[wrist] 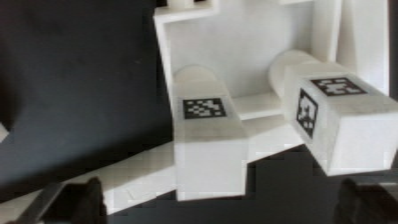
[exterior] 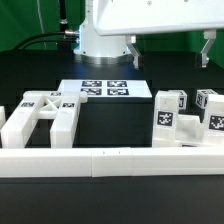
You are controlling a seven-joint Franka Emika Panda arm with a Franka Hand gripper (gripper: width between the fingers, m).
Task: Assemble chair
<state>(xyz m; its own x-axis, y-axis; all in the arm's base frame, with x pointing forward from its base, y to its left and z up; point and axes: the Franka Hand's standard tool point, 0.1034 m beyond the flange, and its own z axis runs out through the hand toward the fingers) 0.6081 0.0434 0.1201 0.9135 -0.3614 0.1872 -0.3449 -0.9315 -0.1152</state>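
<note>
White plastic chair parts (exterior: 190,135) sit in two groups on the black desk (exterior: 35,75). At the exterior view's left, a slotted panel (exterior: 40,115) lies just behind the long white rail (exterior: 110,160), which runs across the front. At the exterior view's right, a cluster of tagged blocks (exterior: 170,110) stands just behind the same rail. The marker board (exterior: 100,90) lies between the two groups, farther back, near the robot's base (exterior: 95,40).

My tool (wrist: 224,200) hangs above the right-hand cluster with its jaws spread wide and gripping nothing. Through the wrist view I look down on a white piece (wrist: 214,40) with two thick posts (wrist: 205,110) side by side, each carrying a square black-and-white tag. The dark fingertips (wrist: 71,205) show at either side of that piece, clear of it. I cannot tell whether those posts are plugged into the flat piece beneath them or only rest on it.
</note>
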